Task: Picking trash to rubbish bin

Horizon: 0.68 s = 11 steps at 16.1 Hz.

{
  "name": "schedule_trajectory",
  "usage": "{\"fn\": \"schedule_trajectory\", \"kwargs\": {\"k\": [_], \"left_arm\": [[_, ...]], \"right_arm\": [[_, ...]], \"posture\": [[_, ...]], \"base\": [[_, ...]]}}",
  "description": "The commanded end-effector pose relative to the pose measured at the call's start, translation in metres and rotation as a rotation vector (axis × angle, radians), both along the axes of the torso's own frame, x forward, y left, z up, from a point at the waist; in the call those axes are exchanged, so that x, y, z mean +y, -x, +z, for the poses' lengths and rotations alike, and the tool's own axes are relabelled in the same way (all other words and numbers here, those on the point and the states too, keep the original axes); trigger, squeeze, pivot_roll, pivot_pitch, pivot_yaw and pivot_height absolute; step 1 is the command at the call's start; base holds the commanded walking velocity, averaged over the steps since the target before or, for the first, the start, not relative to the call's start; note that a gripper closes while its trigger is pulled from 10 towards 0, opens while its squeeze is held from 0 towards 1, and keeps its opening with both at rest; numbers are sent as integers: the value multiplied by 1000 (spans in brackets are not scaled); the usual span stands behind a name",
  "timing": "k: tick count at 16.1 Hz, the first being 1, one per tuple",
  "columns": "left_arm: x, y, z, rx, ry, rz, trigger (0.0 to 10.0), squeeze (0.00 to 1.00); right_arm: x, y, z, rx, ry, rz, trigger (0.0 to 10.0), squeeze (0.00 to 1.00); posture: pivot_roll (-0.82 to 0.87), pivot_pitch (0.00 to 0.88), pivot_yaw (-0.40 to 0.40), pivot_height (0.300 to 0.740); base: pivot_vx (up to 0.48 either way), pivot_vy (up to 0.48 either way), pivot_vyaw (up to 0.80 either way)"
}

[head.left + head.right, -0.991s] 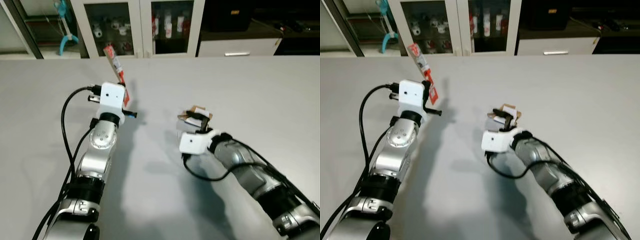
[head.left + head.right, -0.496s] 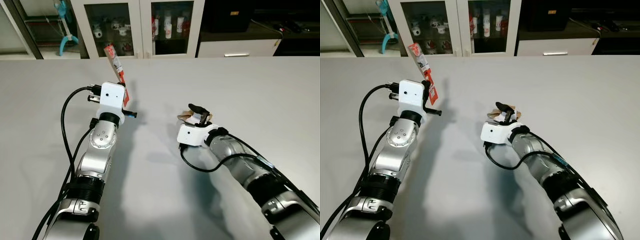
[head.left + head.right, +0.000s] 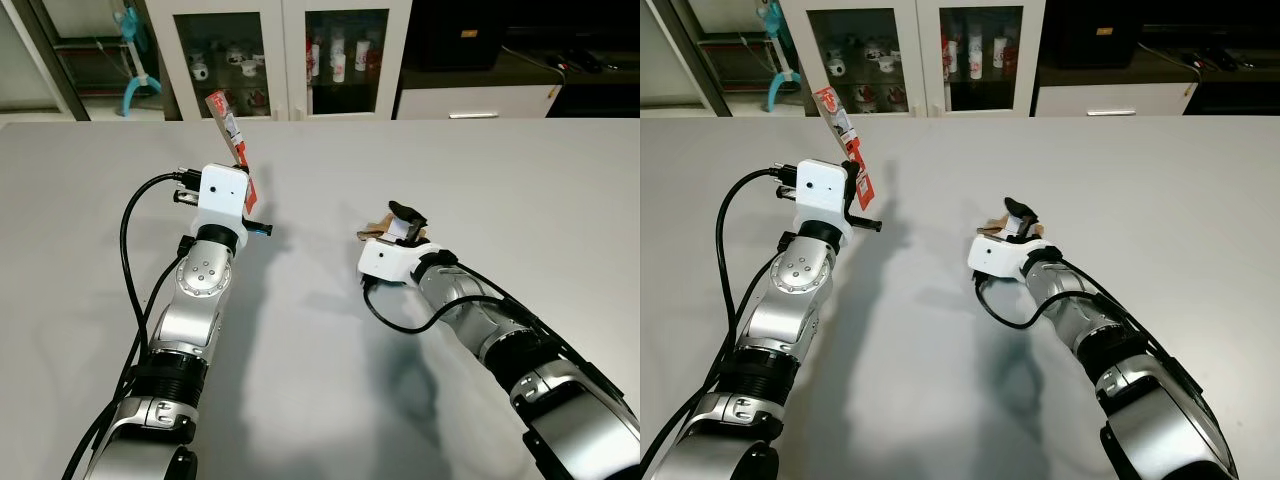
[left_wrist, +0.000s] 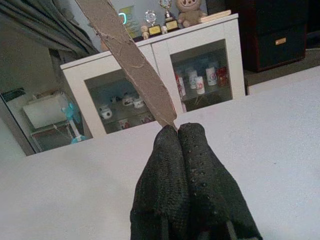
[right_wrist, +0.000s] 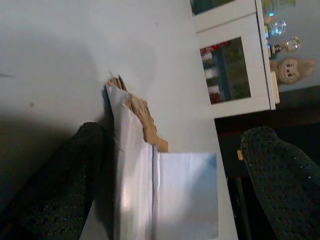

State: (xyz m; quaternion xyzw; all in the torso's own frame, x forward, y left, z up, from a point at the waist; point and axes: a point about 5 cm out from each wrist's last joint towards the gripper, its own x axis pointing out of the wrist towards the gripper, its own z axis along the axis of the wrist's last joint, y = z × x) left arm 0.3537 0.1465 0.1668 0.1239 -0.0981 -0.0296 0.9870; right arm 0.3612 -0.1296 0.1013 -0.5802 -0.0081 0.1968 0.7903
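Trash comes as two pieces: a red-and-white wrapper strip (image 3: 232, 137) pinched upright in the closed left gripper (image 4: 178, 131) above the grey table (image 3: 520, 170), and a torn cardboard scrap (image 5: 150, 180) lying on the table between the spread fingers of the right gripper (image 3: 400, 222). To do this grasp well, the right gripper should settle low around the scrap and close squarely on its folded edge, so it does not slide away.

Silver arms (image 3: 200, 300), black cables (image 3: 130, 260)
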Motion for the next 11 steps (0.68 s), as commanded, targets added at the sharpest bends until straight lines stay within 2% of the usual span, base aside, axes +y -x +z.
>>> {"fn": "schedule_trajectory", "kwargs": {"k": [1, 2, 3, 11], "left_arm": [[2, 0, 3, -7, -11, 2, 10000, 0], [2, -1, 4, -7, -12, 2, 10000, 0], [2, -1, 4, -7, -14, 2, 10000, 0], [0, -1, 5, -7, -17, -11, 10000, 0]], "right_arm": [[-30, 20, -46, 197, 89, -113, 10000, 0], [-31, 21, -50, 214, 86, -120, 2118, 0], [-31, 23, -52, 223, 83, -117, 0, 0], [-25, 30, -62, 257, 18, -122, 0, 0]], "posture": [[27, 79, 51, 740], [27, 78, 51, 740], [28, 74, 52, 740], [22, 46, 54, 740]], "base": [[0, 0, 0], [0, 0, 0], [0, 0, 0], [0, 0, 0]]}}
